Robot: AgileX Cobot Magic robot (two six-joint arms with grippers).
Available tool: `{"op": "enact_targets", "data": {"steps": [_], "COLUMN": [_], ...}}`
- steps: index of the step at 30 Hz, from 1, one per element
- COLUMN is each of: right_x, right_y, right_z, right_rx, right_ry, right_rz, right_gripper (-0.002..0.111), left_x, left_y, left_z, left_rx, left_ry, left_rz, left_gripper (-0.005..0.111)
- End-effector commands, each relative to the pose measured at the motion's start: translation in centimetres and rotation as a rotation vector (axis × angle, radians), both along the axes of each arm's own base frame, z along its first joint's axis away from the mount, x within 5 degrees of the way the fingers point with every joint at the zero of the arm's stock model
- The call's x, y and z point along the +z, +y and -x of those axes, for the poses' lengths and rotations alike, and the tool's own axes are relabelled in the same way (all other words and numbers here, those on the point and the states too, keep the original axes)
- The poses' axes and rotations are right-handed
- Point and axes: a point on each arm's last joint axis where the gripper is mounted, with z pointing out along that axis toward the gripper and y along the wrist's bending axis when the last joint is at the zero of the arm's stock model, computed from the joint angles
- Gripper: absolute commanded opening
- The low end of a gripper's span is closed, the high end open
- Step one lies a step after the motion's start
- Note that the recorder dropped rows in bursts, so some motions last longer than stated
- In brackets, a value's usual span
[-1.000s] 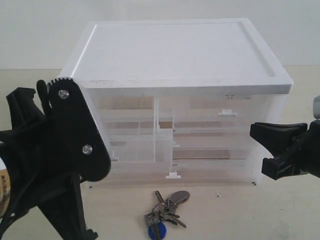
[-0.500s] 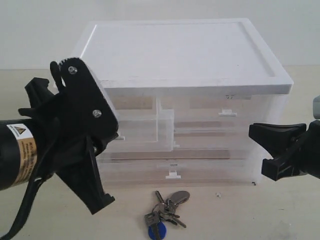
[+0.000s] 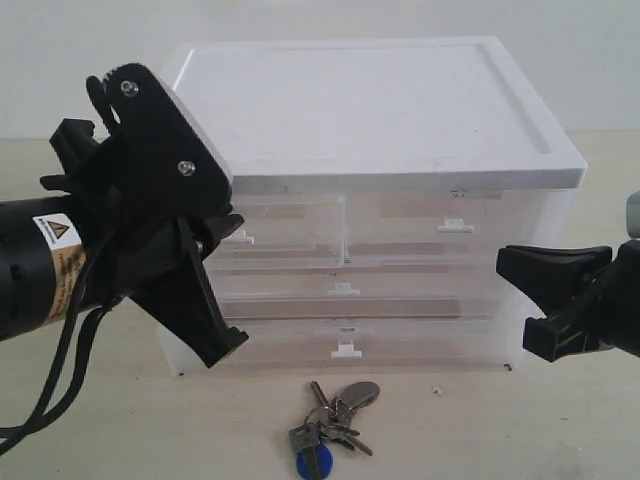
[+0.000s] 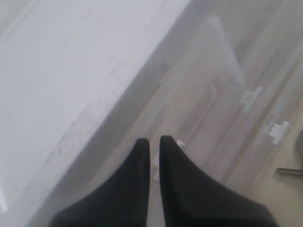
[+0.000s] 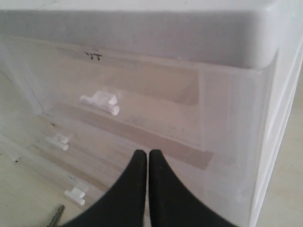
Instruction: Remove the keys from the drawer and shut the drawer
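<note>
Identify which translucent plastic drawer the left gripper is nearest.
The upper-left half-width translucent plastic drawer: the black left gripper sits at its white tab handle; others sit rightward or lower.

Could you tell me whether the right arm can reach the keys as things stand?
Probably yes: the keys lie in the open on the table in front of the cabinet, and nothing stands between them and the right gripper.

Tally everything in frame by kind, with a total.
Cabinet: 1
Half-width drawers: 2 (left drawer, right drawer)
Full-width drawers: 2 (middle drawer, bottom drawer)
Bunch of keys: 1
Hands: 2 (left hand, right hand)
Total: 8
</note>
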Motion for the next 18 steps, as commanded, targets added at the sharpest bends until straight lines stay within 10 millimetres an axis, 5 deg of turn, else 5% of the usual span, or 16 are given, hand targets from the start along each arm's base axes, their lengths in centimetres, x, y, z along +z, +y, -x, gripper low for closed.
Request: {"op": "enact_targets", "data": {"steps": [1, 10, 18], "right_x": [0.1, 0.3, 0.2], "right_y": [0.1, 0.1, 0.1], "right_z": [0.0, 0.0, 0.0], "right_rx": [0.011, 0.019, 0.015], "right_ry": [-0.011, -0.023, -0.016], "right_rz": [-0.001, -0.013, -0.006], "right_gripper": [0.000, 0.000, 0.000], "left_x": [0.0, -4.6, -2.9], "left_y": [-0.1, 1.3, 1.9], "left_z": [0.0, 2.2, 0.0], "left_rx": [0.013, -0.059, 0.144], "left_ry": [0.028, 0.162, -0.029], "left_rz": [0.035, -0.031, 0.050], "left_gripper": [0.005, 0.005, 0.005]}}
